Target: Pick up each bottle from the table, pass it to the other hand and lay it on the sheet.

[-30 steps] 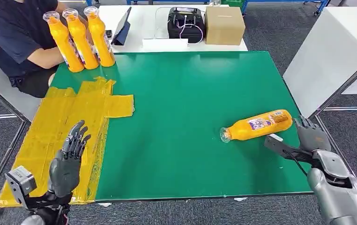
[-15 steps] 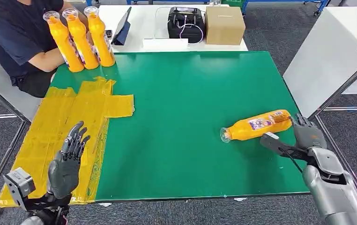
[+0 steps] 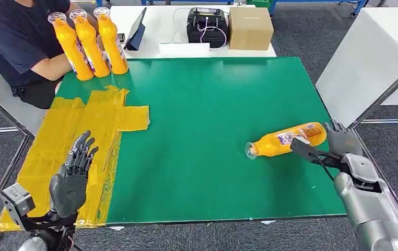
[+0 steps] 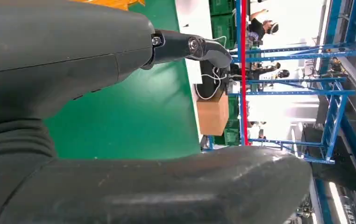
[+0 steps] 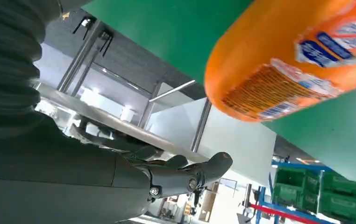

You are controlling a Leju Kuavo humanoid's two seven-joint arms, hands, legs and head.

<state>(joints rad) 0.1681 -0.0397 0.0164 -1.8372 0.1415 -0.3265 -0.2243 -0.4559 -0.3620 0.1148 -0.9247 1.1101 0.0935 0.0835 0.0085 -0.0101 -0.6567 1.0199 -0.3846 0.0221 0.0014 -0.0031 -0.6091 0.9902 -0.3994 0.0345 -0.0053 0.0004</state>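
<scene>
A green table top fills most of the head view. On its right side an orange bottle lies on its side, its open clear neck pointing towards the table's middle and its labelled base towards the right edge. The robot's right hand sits at the base end of this bottle, fingers spread apart, its wrist camera along the near side of the bottle and the fingers beyond its base. The hand is open wide and grips nothing; whether any finger touches the bottle cannot be told. In the right wrist view the bottle's orange body and printed label loom close above the green surface, with the thumb apart from it.

At the table's left edge lies a yellow sheet, patched together from pieces and wrinkled. The robot's left hand is raised over the near part of this sheet, fingers straight and slightly apart, holding nothing.

At the far left corner three more orange bottles stand upright in a tight row, beside a seated person in a dark shirt. Beyond the green surface, a white table carries a black device with cables and a brown cardboard box.
</scene>
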